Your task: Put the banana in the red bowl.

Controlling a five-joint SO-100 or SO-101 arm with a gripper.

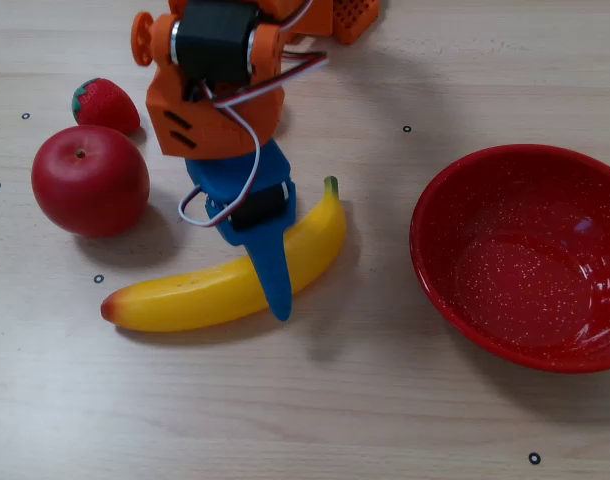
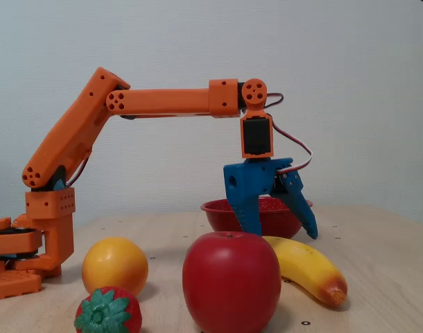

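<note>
The yellow banana lies on the wooden table, its green stem pointing toward the back right in a fixed view. It also shows in another fixed view, where the banana lies behind the apple. My blue gripper points down over the banana's middle, and one long finger crosses the fruit. From the side the gripper is open, fingers spread wide just above the banana and holding nothing. The red bowl sits empty to the right, a short gap from the stem; from the side the bowl shows behind the gripper.
A red apple and a strawberry sit left of the gripper in a fixed view. In another fixed view an orange lies beside the apple and strawberry. The orange arm base stands at the left.
</note>
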